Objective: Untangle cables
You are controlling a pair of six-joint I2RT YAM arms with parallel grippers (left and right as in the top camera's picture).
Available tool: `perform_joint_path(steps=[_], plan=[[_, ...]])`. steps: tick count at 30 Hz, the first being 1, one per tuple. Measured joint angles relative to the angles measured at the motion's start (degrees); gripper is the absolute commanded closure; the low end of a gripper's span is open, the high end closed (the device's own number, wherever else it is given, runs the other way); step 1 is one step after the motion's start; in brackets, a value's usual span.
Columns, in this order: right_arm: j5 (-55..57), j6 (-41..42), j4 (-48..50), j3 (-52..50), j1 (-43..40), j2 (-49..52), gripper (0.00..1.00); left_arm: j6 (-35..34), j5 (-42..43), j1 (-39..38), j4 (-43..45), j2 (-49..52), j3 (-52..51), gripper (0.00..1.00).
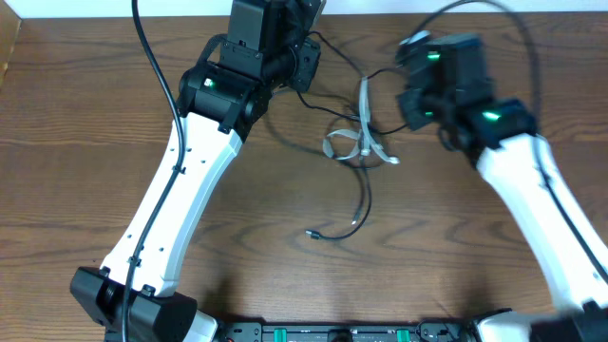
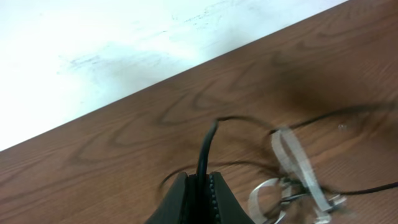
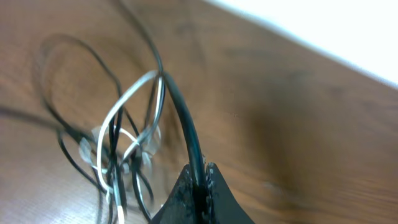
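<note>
A tangle of thin black cables [image 1: 353, 195] and a flat white cable [image 1: 366, 128] lies mid-table between the arms. One black strand ends in a small plug [image 1: 312, 233] nearer the front. My left gripper [image 1: 306, 68] is shut on a black cable [image 2: 204, 155], with the white cable loops [image 2: 292, 168] to its right. My right gripper [image 1: 410, 104] is shut on another black cable [image 3: 185, 127], which runs up to the knot of black and white strands [image 3: 118, 146] on its left.
The brown wooden table [image 1: 85, 152] meets a white wall or surface at the back [image 2: 93, 43]. The thicker black arm cables [image 1: 152, 57] arc over the left arm and at the upper right [image 1: 475, 8].
</note>
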Motion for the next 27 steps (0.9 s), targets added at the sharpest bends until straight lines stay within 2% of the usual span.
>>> perform_joint_path(steps=[16, 22, 27], plan=[[1.5, 0.0, -1.1, 0.0, -15.7, -22.8, 0.99, 0.0, -1.8, 0.1, 0.0, 0.0, 0.0, 0.93], [1.7, 0.0, -2.5, 0.1, -21.3, -25.4, 0.99, 0.1, -5.0, 2.3, 0.1, 0.0, 0.0, 0.93], [1.5, 0.0, -2.7, 0.1, -22.8, -24.8, 0.99, 0.1, -6.4, 9.0, 0.1, 0.0, 0.0, 0.93]])
